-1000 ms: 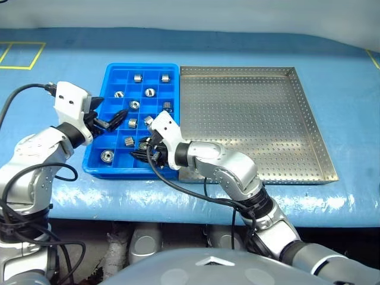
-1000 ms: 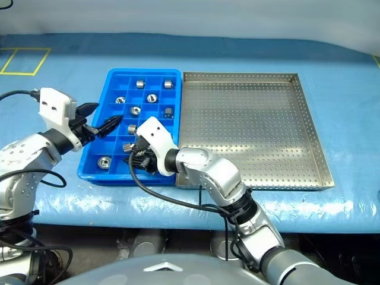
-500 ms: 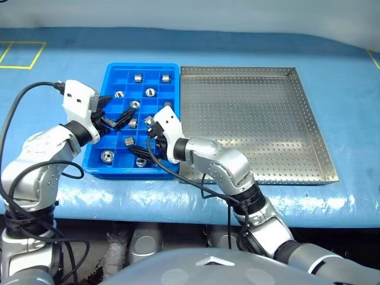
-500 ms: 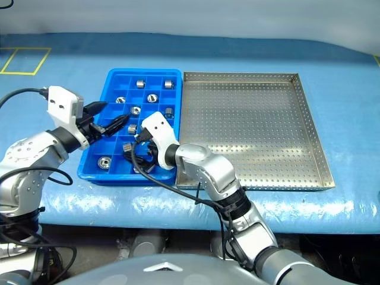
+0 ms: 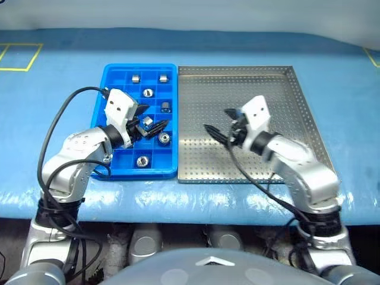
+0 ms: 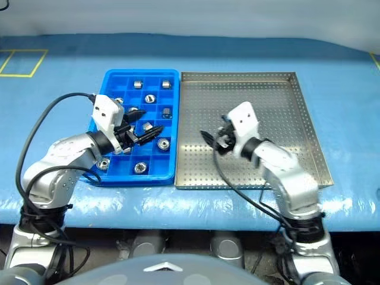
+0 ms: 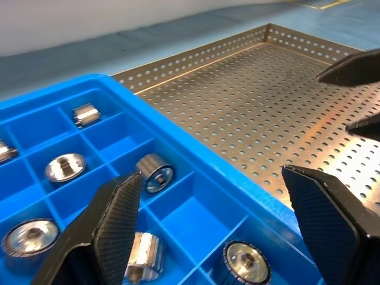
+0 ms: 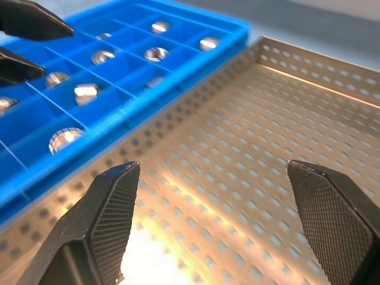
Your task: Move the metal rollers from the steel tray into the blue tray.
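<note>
Blue-covered desk (image 5: 59, 77), left gripper (image 5: 151, 124) jaws wide open and empty over the blue tray (image 5: 116, 72), right gripper (image 5: 221, 126) jaws wide open and empty over the steel tray (image 5: 297, 119), metal rollers (image 5: 148, 92) all in blue tray compartments, steel tray beside it.

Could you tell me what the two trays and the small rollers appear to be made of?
The perforated silver tray looks like sheet steel: brushed sheen, glare. The bright blue compartment tray looks like moulded plastic: uniform glossy colour. The small shiny ring-like rollers look like polished metal: mirror-like highlights.
</note>
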Robot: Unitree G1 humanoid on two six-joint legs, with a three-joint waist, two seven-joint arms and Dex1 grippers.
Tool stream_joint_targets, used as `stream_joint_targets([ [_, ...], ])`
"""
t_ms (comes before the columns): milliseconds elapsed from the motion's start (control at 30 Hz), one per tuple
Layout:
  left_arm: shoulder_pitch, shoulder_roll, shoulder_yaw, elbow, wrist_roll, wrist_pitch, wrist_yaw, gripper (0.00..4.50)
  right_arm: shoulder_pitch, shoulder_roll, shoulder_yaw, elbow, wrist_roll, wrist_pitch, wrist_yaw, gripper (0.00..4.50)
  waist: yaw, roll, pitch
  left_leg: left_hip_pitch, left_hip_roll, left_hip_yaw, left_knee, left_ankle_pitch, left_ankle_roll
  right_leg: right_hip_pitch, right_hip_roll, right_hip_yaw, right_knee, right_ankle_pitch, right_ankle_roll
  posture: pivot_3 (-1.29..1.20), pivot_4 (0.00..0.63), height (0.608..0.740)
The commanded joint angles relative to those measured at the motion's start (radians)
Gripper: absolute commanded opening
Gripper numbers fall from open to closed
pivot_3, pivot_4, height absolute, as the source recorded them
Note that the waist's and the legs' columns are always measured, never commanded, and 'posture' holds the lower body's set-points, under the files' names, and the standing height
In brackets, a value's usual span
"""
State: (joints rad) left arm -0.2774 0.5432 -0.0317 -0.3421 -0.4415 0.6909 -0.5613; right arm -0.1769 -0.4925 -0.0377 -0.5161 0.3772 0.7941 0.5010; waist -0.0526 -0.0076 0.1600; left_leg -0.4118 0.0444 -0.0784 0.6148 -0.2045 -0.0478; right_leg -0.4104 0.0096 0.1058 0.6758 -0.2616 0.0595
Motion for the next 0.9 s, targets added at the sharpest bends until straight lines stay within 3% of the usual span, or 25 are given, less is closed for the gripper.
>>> stream_joint_targets([
  [33, -0.040, -0.003, 0.001, 0.022, 0.022, -0.054, -0.023, 4.12, 0.032, -0.070, -0.075, -0.049, 0.031, -0.032, 0.057, 4.16, -0.014, 0.000, 0.000, 0.000, 0.000, 0.000, 0.000, 0.000, 0.000, 0.000, 0.000, 0.000, 0.000, 0.000, 0.000, -0.07, 0.150, 0.740],
  [267, -0.049, 0.002, 0.012, 0.047, 0.042, -0.089, -0.045, 4.12, 0.104, -0.089, -0.124, -0.051, 0.075, -0.107, 0.104, 4.16, -0.043, 0.000, 0.000, 0.000, 0.000, 0.001, 0.002, 0.000, 0.000, 0.000, 0.000, 0.002, 0.001, 0.000, 0.001, -0.10, 0.150, 0.740],
  [900, -0.008, -0.013, 0.005, 0.009, 0.054, -0.081, -0.028, 4.12, 0.067, -0.063, -0.075, 0.020, 0.040, -0.175, 0.058, 4.16, -0.036, 0.000, 0.000, 0.000, -0.001, 0.001, 0.006, 0.000, 0.000, 0.002, 0.000, 0.002, 0.001, 0.002, 0.004, -0.08, 0.150, 0.740],
])
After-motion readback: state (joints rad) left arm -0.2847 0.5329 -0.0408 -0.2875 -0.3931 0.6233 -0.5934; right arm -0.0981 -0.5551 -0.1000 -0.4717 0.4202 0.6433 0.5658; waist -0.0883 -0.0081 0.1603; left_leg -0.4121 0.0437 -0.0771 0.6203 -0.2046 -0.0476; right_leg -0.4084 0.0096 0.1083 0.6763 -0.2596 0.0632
